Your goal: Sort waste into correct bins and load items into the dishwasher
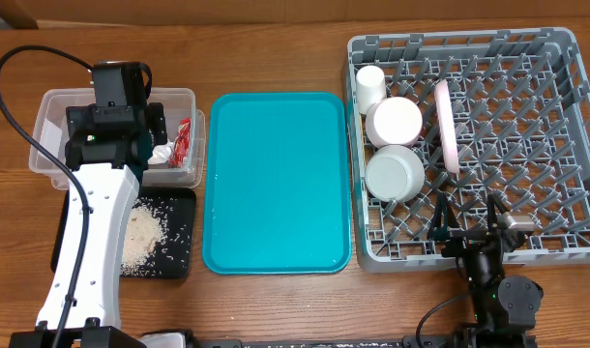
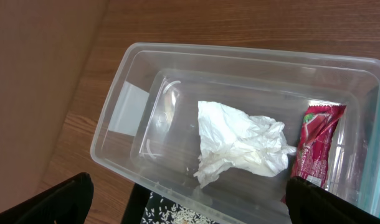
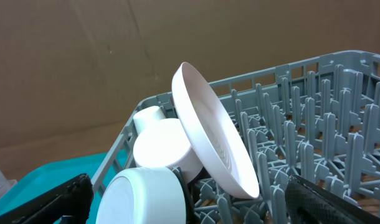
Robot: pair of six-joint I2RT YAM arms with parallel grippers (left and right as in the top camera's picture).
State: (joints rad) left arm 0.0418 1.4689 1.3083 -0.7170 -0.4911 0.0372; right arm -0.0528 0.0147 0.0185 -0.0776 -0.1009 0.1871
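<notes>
The clear tub (image 1: 53,104) at far left holds the crumpled white tissue (image 2: 240,144) and the red wrapper (image 2: 314,146); the wrapper also shows from overhead (image 1: 184,138). My left gripper (image 2: 190,214) hovers open and empty over the tub's near wall. Rice scraps (image 1: 143,235) lie in the black tray (image 1: 179,259) in front of the tub. The grey dish rack (image 1: 566,145) at right holds the white cup (image 1: 370,87), small white bowl (image 1: 395,121), larger bowl (image 1: 395,172) and the pink plate (image 1: 447,126) on edge. My right gripper (image 1: 466,215) is open and empty at the rack's near edge.
The large teal serving tray (image 1: 279,179) lies between the bins and the rack. My left arm (image 1: 92,242) stretches over the black tray. The rack's right half holds only pegs. Wooden table all round.
</notes>
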